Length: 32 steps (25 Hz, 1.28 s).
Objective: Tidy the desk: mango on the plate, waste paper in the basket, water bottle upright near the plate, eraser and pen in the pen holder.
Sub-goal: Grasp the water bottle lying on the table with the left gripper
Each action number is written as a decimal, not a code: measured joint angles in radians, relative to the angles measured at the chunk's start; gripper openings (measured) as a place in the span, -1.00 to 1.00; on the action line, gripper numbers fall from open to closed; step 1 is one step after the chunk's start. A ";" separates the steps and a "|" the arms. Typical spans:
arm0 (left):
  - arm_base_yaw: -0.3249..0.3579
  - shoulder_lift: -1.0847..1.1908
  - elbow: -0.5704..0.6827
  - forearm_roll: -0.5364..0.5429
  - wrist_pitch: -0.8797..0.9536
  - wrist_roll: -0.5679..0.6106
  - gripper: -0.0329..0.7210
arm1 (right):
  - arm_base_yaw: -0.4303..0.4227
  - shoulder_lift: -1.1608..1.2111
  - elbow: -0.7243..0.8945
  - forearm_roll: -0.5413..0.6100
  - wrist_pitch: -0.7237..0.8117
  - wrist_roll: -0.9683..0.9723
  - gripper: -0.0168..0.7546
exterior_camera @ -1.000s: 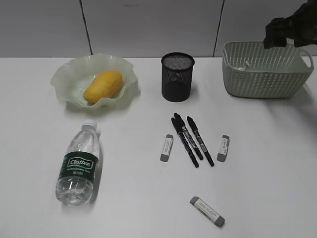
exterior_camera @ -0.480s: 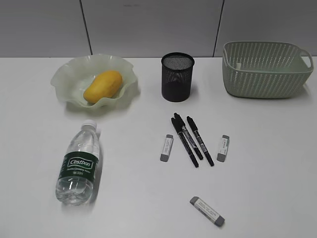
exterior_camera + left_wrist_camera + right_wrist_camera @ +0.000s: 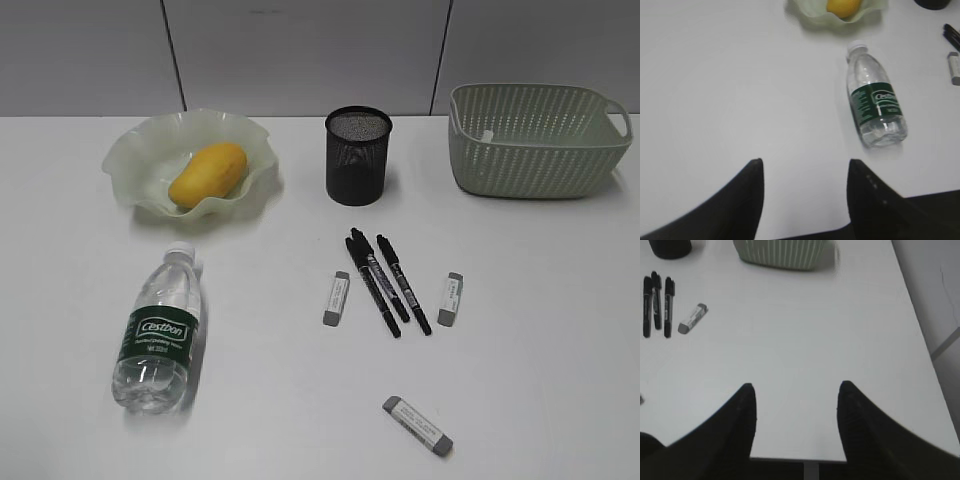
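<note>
The mango lies in the wavy green plate at the back left. In front of it the water bottle lies on its side, cap toward the plate. Three pens lie side by side mid-desk, with erasers left, right and in front. Behind them stands the black mesh pen holder. A small white patch, perhaps the waste paper, shows inside the basket. My left gripper is open over bare desk, left of the bottle. My right gripper is open and holds nothing.
Neither arm shows in the exterior view. In the right wrist view the desk's right edge runs close by, with the pens, an eraser and the basket far off to the upper left.
The right arm, above the basket a second ago, has drawn back out of the exterior view. Nothing on the desk has moved.
</note>
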 joint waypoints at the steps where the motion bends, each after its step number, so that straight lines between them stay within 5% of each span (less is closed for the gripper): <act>1: -0.006 0.045 -0.005 -0.020 -0.025 0.000 0.17 | 0.000 -0.015 0.008 0.003 -0.015 0.000 0.13; 8: -0.054 0.513 -0.073 -0.063 -0.172 0.000 0.10 | 0.001 -0.020 0.031 0.015 -0.060 0.001 0.13; 14: -0.280 0.938 -0.197 0.001 -0.349 -0.100 0.10 | 0.001 -0.020 0.032 0.017 -0.063 0.001 0.11; 17: -0.340 1.150 -0.302 0.064 -0.366 -0.199 0.33 | 0.001 -0.020 0.032 0.017 -0.063 0.001 0.05; 22: -0.344 1.435 -0.511 0.070 -0.324 -0.231 0.77 | 0.001 -0.020 0.032 0.017 -0.064 0.001 -0.01; 32: -0.349 1.670 -0.679 0.070 -0.280 -0.343 0.74 | 0.001 -0.020 0.032 0.017 -0.065 0.001 -0.06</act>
